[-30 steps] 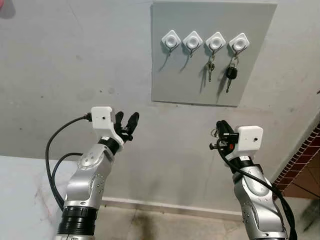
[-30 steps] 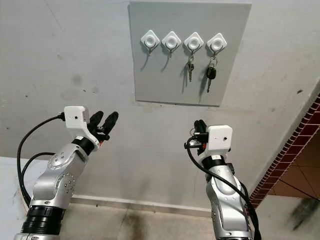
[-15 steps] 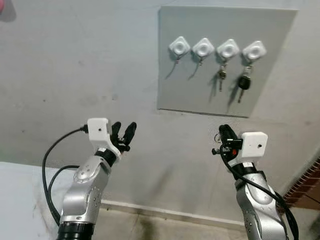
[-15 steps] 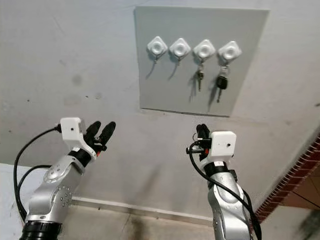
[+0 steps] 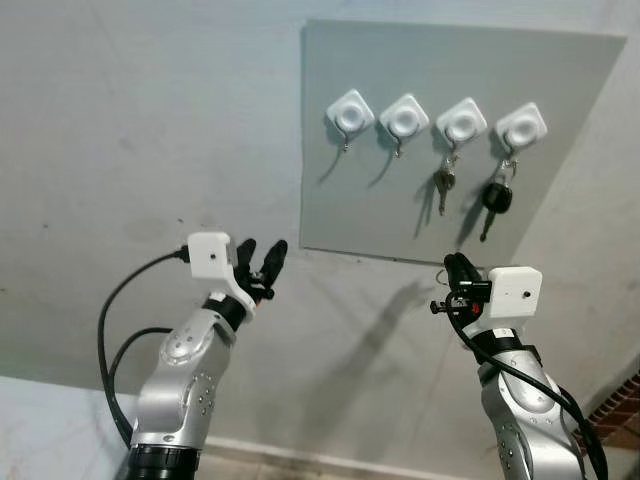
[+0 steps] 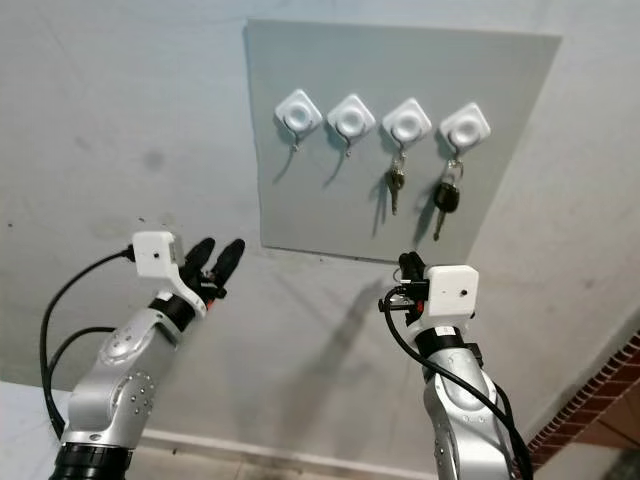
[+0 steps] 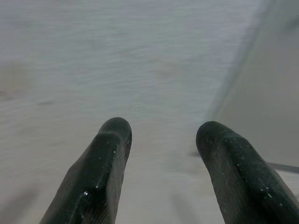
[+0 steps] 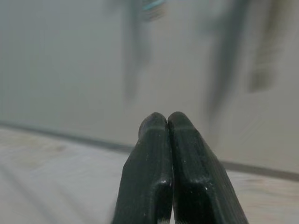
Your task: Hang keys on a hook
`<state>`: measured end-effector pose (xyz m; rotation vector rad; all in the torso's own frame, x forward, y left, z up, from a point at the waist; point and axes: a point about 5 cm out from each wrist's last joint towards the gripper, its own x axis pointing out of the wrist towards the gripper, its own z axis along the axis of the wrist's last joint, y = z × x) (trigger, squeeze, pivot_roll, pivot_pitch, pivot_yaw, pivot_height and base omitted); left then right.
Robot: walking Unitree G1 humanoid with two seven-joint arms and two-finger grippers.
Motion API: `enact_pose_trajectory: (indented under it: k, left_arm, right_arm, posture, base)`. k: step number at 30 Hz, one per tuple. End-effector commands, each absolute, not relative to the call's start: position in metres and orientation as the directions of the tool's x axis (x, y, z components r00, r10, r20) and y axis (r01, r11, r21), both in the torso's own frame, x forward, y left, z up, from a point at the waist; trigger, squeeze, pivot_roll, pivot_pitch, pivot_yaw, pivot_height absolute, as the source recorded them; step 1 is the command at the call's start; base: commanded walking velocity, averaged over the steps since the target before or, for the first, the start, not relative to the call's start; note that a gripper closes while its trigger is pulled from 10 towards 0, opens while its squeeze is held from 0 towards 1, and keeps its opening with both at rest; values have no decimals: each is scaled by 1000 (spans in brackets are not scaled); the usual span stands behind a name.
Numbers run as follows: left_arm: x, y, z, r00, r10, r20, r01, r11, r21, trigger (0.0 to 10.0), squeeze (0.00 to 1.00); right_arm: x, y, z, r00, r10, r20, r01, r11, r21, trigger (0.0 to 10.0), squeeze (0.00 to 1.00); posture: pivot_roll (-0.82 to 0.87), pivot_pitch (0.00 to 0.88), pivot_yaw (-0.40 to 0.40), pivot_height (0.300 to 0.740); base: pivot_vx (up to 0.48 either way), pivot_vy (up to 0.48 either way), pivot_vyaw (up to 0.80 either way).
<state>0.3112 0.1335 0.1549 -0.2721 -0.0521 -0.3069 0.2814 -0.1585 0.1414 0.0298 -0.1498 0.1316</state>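
While two hooks (image 5: 375, 116) on the board (image 5: 330, 215) already carry keys (image 5: 495, 197), two left bare. Right tool (image 5: 454, 270) pressed together below board; left tool (image 5: 258, 262) spread apart, empty.

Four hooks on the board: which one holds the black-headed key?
The rightmost hook, the last of the four. The black-headed key hangs from it; its neighbour holds a plain metal key, and the two on the left are bare.
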Motion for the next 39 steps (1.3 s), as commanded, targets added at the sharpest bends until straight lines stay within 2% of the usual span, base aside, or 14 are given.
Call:
enact_pose_trajectory:
  k: [1, 8, 15, 18, 29, 39]
  left_arm:
    - [310, 136, 155, 958, -275, 82, 287, 925, -247, 10000, 0]
    - [311, 132, 164, 947, -302, 110, 318, 927, -196, 10000, 0]
    - [313, 116, 186, 889, -422, 179, 446, 887, -124, 10000, 0]
    - [314, 113, 192, 880, -434, 193, 459, 881, -115, 10000, 0]
    - [314, 99, 209, 833, -502, 233, 530, 845, -71, 10000, 0]
    - [316, 90, 219, 806, -533, 258, 563, 825, -54, 10000, 0]
  right_arm:
    - [281, -157, 142, 981, 138, 139, -141, 990, 15, 10000, 0]
    - [283, -155, 145, 975, 174, 137, -177, 984, 11, 10000, 0]
    - [293, -140, 166, 928, 319, 191, -324, 946, -7, 10000, 0]
    - [297, -134, 174, 911, 353, 216, -359, 933, -9, 10000, 0]
    - [314, -119, 208, 844, 430, 322, -452, 892, -8, 10000, 0]
    - [322, -110, 232, 800, 439, 408, -478, 879, -10, 10000, 0]
  posture:
    - [108, 0, 16, 740]
    - [111, 0, 12, 740]
    - [117, 0, 7, 740]
    - [116, 0, 10, 740]
    - [120, 0, 15, 740]
    - [123, 0, 14, 740]
  base:
    - [0, 0, 0]
    - [0, 0, 0]
    - [0, 0, 0]
    - [0, 0, 0]
    - [0, 0, 0]
    - [0, 0, 0]
